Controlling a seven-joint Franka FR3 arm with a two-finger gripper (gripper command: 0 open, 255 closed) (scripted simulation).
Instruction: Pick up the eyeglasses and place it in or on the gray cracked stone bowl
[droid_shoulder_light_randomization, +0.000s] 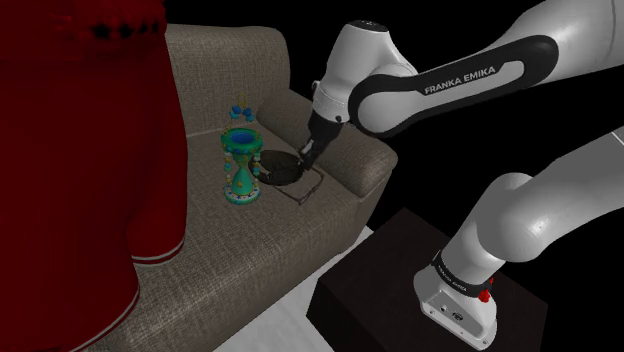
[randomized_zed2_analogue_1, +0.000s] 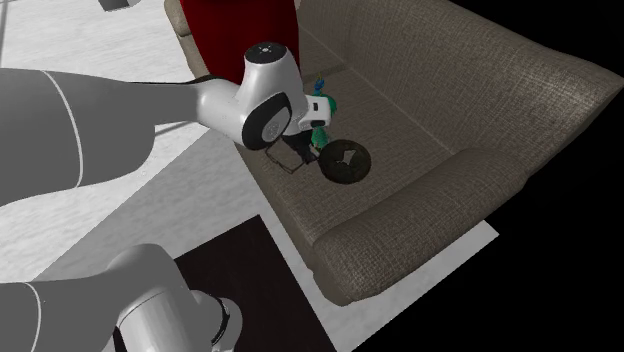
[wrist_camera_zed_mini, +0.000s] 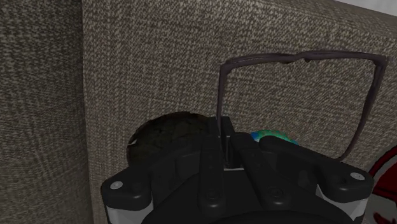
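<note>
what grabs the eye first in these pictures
A huge dark red shape looms over the brown woven sofa at the shoulder view's left. Mid-seat, the white arm's black jaws clasp dark thin-framed eyeglasses by a dark round bowl, beside a green-blue hourglass ornament.

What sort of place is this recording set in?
Probably a living room: a wide brown woven-fabric sofa, a big dark red cushion-like thing on it, and a green-blue hourglass-shaped ornament on its seat.
</note>
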